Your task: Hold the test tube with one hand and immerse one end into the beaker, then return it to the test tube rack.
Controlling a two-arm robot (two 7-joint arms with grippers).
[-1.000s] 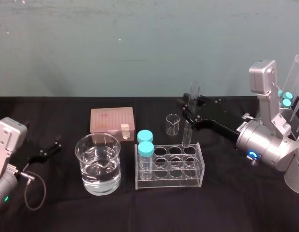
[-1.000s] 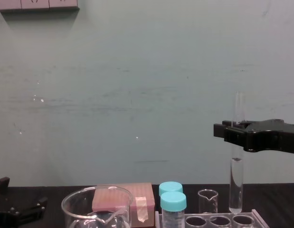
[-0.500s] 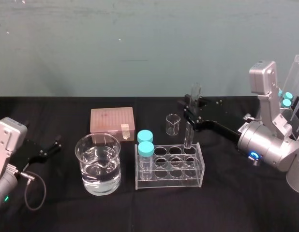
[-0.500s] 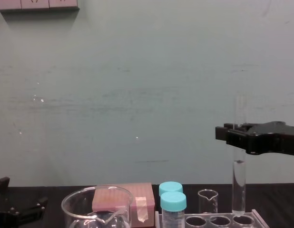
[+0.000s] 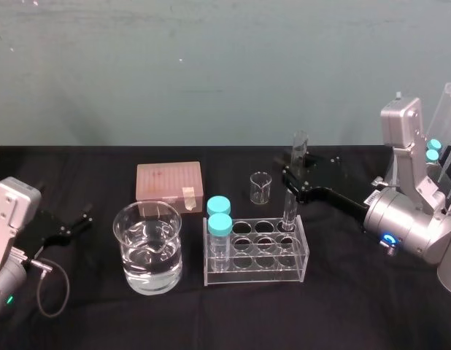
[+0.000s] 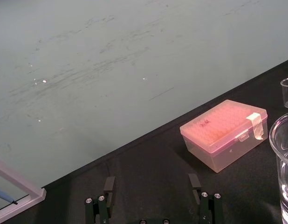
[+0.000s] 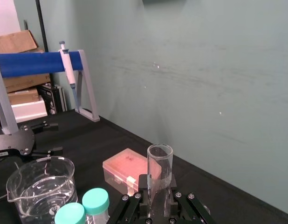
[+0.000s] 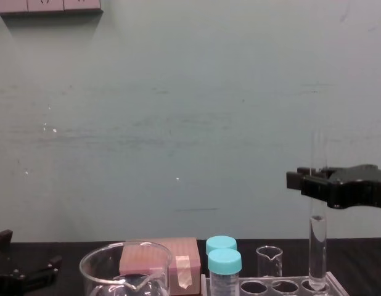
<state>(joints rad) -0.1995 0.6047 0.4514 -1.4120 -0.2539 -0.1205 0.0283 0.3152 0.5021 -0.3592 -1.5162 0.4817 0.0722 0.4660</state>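
Observation:
The test tube (image 5: 293, 186) stands upright with my right gripper (image 5: 298, 176) shut on its upper part. Its rounded lower end sits in the back right hole of the test tube rack (image 5: 256, 268). From the chest, the test tube (image 8: 317, 246) hangs below the right gripper (image 8: 314, 184) and reaches the test tube rack (image 8: 283, 287). The right wrist view shows the open mouth of the test tube (image 7: 160, 170) between the black fingers (image 7: 143, 186). The beaker (image 5: 148, 248), partly filled with clear liquid, stands left of the rack. My left gripper (image 5: 65, 227) rests open at the far left.
Two vials with turquoise caps (image 5: 220, 215) stand at the rack's left end. A small narrow beaker (image 5: 260, 187) and a pink box (image 5: 169, 186) sit behind. A clear stand (image 5: 446, 135) is at the far right, and a pipette stand with a blue bar (image 7: 41, 63) is beyond the beaker.
My right gripper has come down and slightly to the right with the test tube. The tube's lower end went from above the rack into its back right hole. The left arm has not moved.

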